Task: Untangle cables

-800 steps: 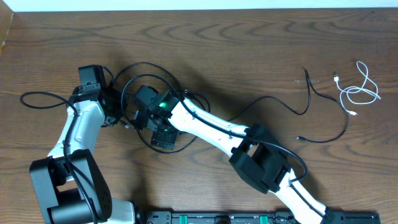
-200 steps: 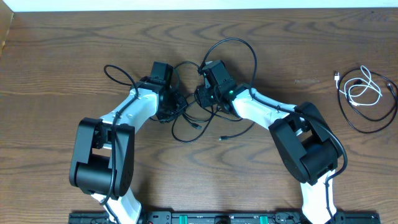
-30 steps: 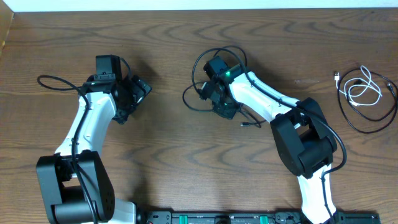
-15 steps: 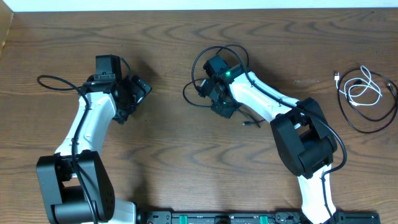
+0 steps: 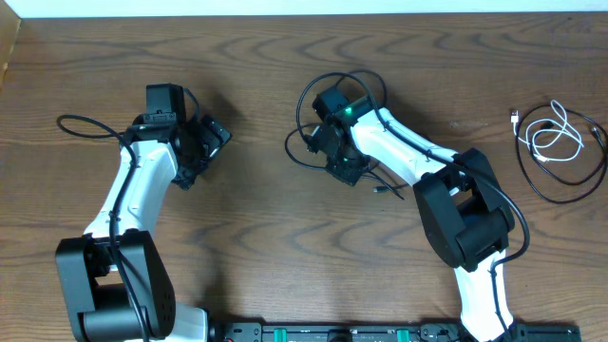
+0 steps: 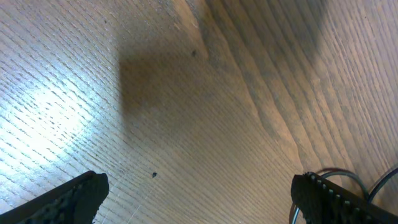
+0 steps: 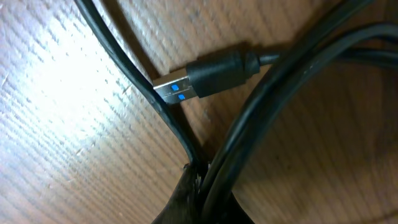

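One long black cable (image 5: 290, 150) lies looped at the table's middle, with a loose end (image 5: 383, 190) trailing to the right. My right gripper (image 5: 348, 169) is shut on it. In the right wrist view the fingers (image 7: 208, 196) pinch two black strands (image 7: 261, 106) together, and a black USB plug with a blue insert (image 7: 208, 74) lies flat on the wood just past them. My left gripper (image 5: 207, 150) stands apart at the left, open, with only bare wood between its fingers (image 6: 199, 199). A white cable (image 5: 549, 136) lies coiled at the far right.
Another black cable (image 5: 570, 185) curves around the white one at the right edge. The left arm's own thick cable (image 5: 76, 123) loops out to the left. The table's back edge (image 5: 304, 13) runs along the top.
My right gripper has shifted well to the right and only then closed fully on the black cable. The left arm has moved a little and its gripper has opened.
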`<action>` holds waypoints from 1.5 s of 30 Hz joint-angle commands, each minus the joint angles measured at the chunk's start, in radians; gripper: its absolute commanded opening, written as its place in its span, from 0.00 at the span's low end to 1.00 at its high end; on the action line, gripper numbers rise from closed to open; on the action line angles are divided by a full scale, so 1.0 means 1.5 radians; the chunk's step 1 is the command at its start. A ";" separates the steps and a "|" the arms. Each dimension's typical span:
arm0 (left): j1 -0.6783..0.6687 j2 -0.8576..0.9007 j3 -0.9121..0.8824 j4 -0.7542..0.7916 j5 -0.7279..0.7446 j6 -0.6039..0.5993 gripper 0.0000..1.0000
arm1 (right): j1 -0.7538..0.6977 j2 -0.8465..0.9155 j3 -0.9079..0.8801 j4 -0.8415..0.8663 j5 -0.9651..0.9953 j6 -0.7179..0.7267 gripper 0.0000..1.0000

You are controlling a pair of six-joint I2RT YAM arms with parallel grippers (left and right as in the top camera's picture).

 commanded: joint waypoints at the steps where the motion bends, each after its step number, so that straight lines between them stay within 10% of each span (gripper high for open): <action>1: 0.001 0.001 0.006 -0.002 -0.009 0.001 1.00 | 0.001 -0.046 0.028 -0.005 0.044 0.012 0.01; 17: 0.001 0.001 0.006 -0.002 -0.009 0.001 0.99 | -0.076 -0.200 0.035 0.004 0.377 0.013 0.01; 45: 0.001 0.001 0.006 -0.002 -0.009 0.001 1.00 | -0.397 -0.199 0.034 -0.021 0.263 0.137 0.01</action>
